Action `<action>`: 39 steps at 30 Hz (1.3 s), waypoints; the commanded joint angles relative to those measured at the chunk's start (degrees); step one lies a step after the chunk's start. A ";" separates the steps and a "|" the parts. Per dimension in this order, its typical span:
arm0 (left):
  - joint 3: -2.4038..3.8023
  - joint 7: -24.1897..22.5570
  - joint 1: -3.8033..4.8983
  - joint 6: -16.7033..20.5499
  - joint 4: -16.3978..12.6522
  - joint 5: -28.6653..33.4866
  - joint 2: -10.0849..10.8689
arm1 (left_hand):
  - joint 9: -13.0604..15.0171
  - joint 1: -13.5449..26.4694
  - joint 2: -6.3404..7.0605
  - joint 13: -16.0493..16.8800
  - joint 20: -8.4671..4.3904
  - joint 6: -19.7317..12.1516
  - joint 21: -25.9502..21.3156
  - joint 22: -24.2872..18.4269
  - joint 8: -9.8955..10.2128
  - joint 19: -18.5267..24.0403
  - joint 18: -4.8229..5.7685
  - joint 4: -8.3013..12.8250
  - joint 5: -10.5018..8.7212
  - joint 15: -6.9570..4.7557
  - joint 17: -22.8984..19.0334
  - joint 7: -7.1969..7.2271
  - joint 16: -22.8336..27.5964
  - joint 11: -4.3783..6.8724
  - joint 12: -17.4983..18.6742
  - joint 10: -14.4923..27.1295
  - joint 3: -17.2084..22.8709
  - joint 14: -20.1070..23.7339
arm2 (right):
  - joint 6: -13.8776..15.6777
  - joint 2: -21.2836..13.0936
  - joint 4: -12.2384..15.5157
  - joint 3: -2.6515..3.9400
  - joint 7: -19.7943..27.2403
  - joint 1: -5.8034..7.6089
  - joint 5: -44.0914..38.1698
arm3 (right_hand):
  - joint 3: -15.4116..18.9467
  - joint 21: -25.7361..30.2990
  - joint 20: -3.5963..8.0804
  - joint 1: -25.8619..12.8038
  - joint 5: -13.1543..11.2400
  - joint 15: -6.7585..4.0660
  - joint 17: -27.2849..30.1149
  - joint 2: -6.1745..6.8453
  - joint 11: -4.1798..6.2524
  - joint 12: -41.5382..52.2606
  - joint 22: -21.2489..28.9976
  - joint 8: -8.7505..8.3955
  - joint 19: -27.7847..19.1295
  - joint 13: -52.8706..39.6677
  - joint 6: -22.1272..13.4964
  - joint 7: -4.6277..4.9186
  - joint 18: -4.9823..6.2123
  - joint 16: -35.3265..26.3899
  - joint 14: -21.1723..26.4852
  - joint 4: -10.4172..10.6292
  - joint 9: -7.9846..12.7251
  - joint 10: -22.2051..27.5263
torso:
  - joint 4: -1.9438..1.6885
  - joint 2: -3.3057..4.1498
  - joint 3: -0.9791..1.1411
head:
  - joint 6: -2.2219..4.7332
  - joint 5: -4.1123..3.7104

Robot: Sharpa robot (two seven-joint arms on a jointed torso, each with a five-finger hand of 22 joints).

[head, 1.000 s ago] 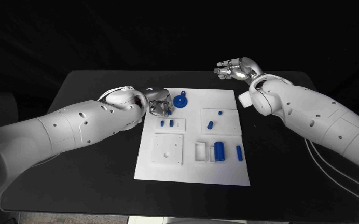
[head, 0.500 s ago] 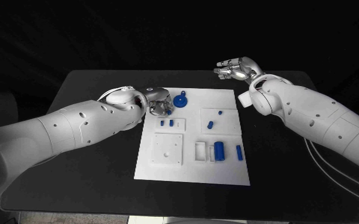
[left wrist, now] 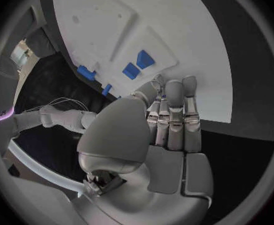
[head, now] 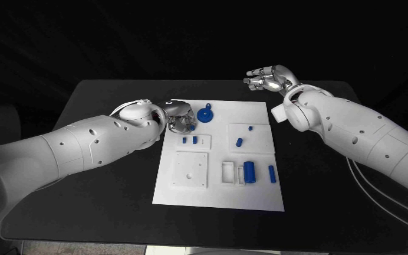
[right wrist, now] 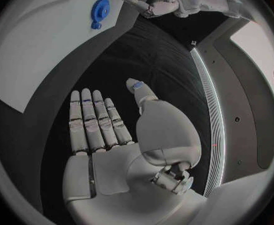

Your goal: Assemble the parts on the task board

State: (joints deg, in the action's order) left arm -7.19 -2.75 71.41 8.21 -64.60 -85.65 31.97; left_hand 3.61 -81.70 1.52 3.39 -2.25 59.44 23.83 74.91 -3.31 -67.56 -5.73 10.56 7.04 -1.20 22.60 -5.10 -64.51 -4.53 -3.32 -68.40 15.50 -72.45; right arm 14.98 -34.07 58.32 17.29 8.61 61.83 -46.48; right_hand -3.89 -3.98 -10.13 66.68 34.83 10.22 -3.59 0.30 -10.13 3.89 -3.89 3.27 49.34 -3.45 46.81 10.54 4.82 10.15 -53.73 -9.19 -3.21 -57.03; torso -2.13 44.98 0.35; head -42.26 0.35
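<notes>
The white task board point(head: 255, 112) lies mid-table, also seen in the wrist views point(left wrist: 131, 15) point(right wrist: 43, 40). My left hand point(head: 180, 117) hovers at its far left corner, fingers curled in toward the thumb, a small blue piece between their tips. Just right of it stands a blue round part with a knob point(head: 205, 114) point(right wrist: 100, 8). Two small blue pieces point(head: 190, 140) point(left wrist: 138, 65) sit in a little white plate below the hand. My right hand point(head: 270, 79) point(right wrist: 106, 130) is raised beyond the board's far right corner, flat and empty.
On the board's right half lie two small blue pieces point(head: 240, 141), a blue cylinder point(head: 249, 172) and a blue bar point(head: 271, 174). A white square plate with holes point(head: 191, 169) and a white frame point(head: 228, 172) sit near the front. Black table point(head: 111, 166) surrounds the board.
My left hand has dipped slightly at the board's corner. The right hand and the parts have not moved.
</notes>
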 commanded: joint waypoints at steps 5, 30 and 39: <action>0.02 0.08 -0.02 0.92 0.11 0.20 0.09 | -0.06 -0.06 0.94 0.02 0.55 -1.23 0.00 1.21 -0.21 -0.12 -1.30 -0.05 0.14 0.71 -0.09 0.11 0.24 -0.41 0.00 1.49 0.99 0.00 | -0.59 -0.05 -0.02 0.03 0.53 -0.03 0.09 | -0.12 -0.11 0.03 -0.49 0.13 -0.03 0.08 -0.17 0.13 -0.16 0.07 -0.15 -0.43 0.09 -0.21 -0.17 -0.41 0.07 0.42 -0.14 0.08 0.34 | -0.02 0.01 -0.02 | -0.01 0.05; 0.82 -4.73 1.01 6.95 6.65 28.14 3.13 | 0.01 0.53 1.35 0.08 0.99 1.29 -4.25 -0.64 -0.29 4.80 -0.30 -0.80 -0.15 0.70 -5.16 -2.37 11.73 0.06 -0.19 -1.73 1.70 4.23 | -4.10 -1.75 0.81 0.03 -0.25 -0.36 -10.56 | -10.14 -5.27 4.81 3.71 -9.05 -5.53 -0.37 -1.33 3.57 0.37 -1.19 0.90 11.59 0.08 13.49 -2.25 1.49 4.42 -12.94 -7.23 -0.78 -8.69 | -0.13 -0.10 -0.04 | 1.06 -0.84; 0.89 -7.22 4.38 3.78 1.40 42.69 9.25 | -0.01 -0.14 0.17 0.06 1.23 0.85 -14.04 -7.53 -0.29 4.59 1.67 -1.74 -1.04 1.34 -9.86 -2.72 28.31 0.01 -0.19 -2.43 -3.00 2.00 | -11.09 -4.18 2.74 -0.16 -5.05 -0.39 -28.33 | -10.78 -13.71 10.47 5.53 -10.73 -10.15 -2.64 0.62 5.84 -0.46 -4.77 0.44 22.22 0.08 17.02 -3.41 1.25 9.26 -25.89 -7.03 -0.71 -13.75 | -0.05 -0.13 -0.01 | 1.91 -1.99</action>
State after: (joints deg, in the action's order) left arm -6.30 -7.07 75.54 13.01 -62.09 -52.81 40.78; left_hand 3.59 -81.69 2.08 3.40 -1.12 60.38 10.30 67.73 -3.61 -62.58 -4.72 8.86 6.15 -0.02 12.93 -7.68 -37.22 -4.42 -3.32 -70.84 12.85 -70.29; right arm 8.24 -37.94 60.58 17.15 6.19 61.48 -64.55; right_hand -14.93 -16.96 0.03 71.81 24.41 0.43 -5.94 0.76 -4.23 3.72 -8.28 3.77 70.74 -3.39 63.58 7.12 5.75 18.82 -78.61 -16.26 -3.88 -70.32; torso -2.11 44.89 0.33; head -40.63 -1.25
